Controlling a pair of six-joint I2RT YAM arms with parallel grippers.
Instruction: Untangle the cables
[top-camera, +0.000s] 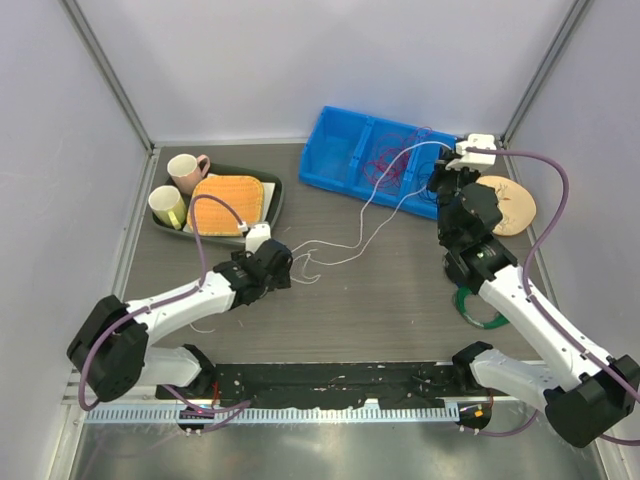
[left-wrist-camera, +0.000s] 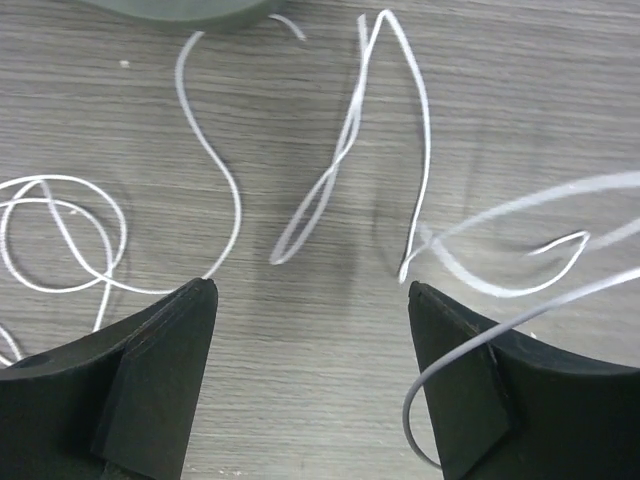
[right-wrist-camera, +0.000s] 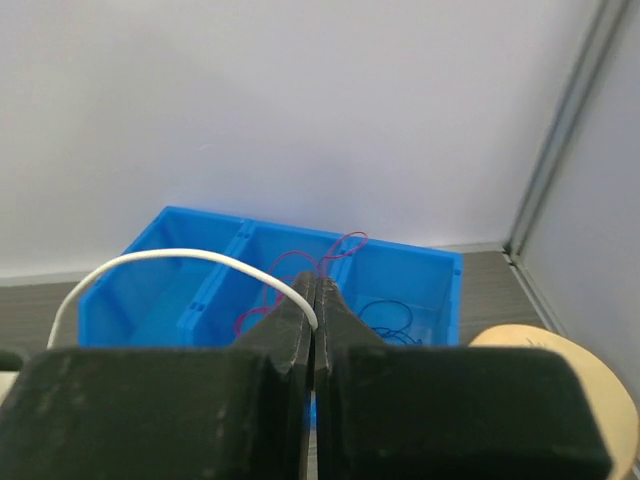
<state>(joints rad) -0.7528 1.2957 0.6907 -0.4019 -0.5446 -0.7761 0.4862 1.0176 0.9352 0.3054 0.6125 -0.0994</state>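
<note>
Right gripper (right-wrist-camera: 315, 300) clenched on the white cable (right-wrist-camera: 180, 254) above the blue bin (right-wrist-camera: 160, 300) at 1 o'clock, left gripper (left-wrist-camera: 310, 290) released over its slack loops toward 8 o'clock; recommend drawing slowly clear of the red cable (right-wrist-camera: 347, 240), watching for snags.

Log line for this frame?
left end effector: open over slack white cable | right end effector: shut on white cable, by blue bin | red cables: in bin

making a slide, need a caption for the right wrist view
Right end effector shut on a white cable, with a blue bin holding red cables behind.
</note>
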